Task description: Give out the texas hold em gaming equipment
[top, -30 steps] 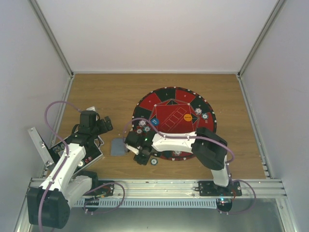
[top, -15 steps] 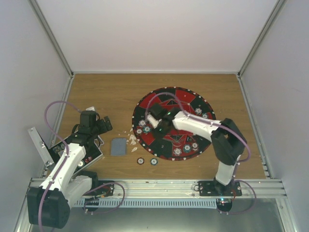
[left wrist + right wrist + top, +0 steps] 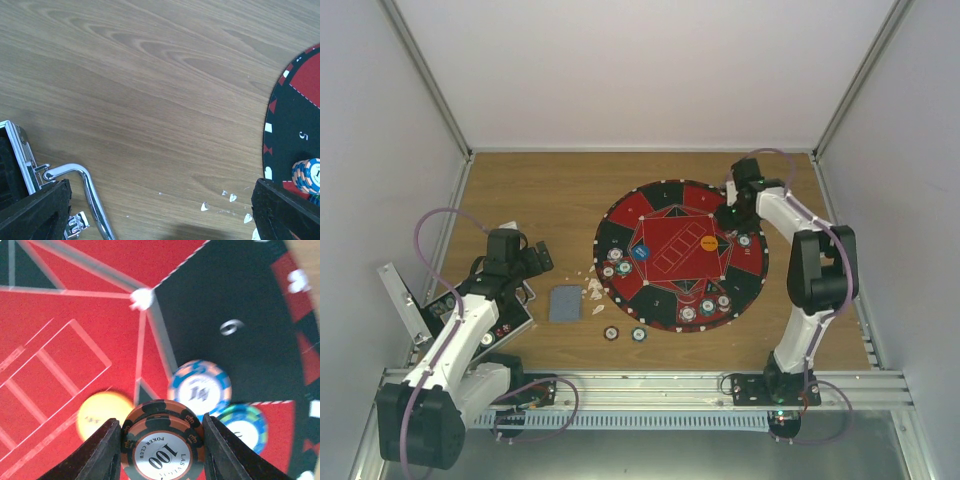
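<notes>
1. Right gripper (image 3: pixel 161 436): pinching an orange-and-black chip (image 3: pixel 163 447) marked 100. The chip is held flat between the two fingers (image 3: pixel 98 452), with one pad against each side of its rim.
2. Position of that chip: over the far right part of the round red-and-black mat (image 3: pixel 75 300). In the wrist view it lies just in front of a blue chip (image 3: pixel 200 387) and a teal chip (image 3: pixel 243 425), with an orange disc (image 3: pixel 101 416) just beside it. It is held clear of the mat.
3. Left gripper (image 3: pixel 160 220): spread wide, nothing between its fingers (image 3: pixel 35 215). It hangs over bare wooden table (image 3: pixel 150 75), between the black case (image 3: pixel 10 170) and the edge of the mat.
4. Case: open, its chrome handle (image 3: pixel 85 192) lying out on the table.
5. Other items on the mat: a left group of chips (image 3: pixel 616 265), a near group of chips (image 3: pixel 706 306) and a blue disc (image 3: pixel 641 252) on the red centre.
6. Items off the mat: a pile of cards (image 3: pixel 563 302), face down, left of the mat. Two loose chips (image 3: pixel 611 333) lie side by side near its front edge.
7. Debris: white scraps (image 3: pixel 595 290) lie between the cards and the mat.
</notes>
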Robot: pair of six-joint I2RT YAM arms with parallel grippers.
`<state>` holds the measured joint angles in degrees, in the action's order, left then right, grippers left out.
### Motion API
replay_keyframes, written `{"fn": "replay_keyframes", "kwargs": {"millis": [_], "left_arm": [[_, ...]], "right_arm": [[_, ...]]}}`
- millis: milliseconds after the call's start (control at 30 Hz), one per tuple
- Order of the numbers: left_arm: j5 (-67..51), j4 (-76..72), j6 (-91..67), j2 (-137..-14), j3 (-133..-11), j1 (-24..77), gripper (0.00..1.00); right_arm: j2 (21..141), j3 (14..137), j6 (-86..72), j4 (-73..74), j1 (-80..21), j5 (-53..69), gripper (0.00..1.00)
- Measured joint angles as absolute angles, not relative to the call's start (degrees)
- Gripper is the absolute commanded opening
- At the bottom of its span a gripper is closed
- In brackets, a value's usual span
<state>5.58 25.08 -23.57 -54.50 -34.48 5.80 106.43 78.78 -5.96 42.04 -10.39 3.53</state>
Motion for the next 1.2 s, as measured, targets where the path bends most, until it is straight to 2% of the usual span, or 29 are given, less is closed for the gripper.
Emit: {"fn": "replay_keyframes", "kwargs": {"millis": [333, 900, 1033, 1200], "left_arm": [[5.5, 25.1, -23.6, -55.8, -34.5, 5.8, 0.99], [5.5, 25.1, -23.6, -57.3, -34.5, 5.8, 0.99], [5.5, 25.1, -23.6, -57.3, -34.5, 5.8, 0.99], [5.4, 25.1, -23.6, -57.5, -34.5, 5.8, 0.99]], "right_arm": [[114.8, 85.0, -5.8, 41.5, -2.1, 3.5, 0.32], [119.2, 90.1, -5.9, 42.1, 0.7, 2.5, 0.34], [120.0, 90.5, -5.9, 42.2, 0.9, 2.5, 0.43], [120.8, 90.5, -5.8, 42.7, 0.9, 2.5, 0.63]]}}
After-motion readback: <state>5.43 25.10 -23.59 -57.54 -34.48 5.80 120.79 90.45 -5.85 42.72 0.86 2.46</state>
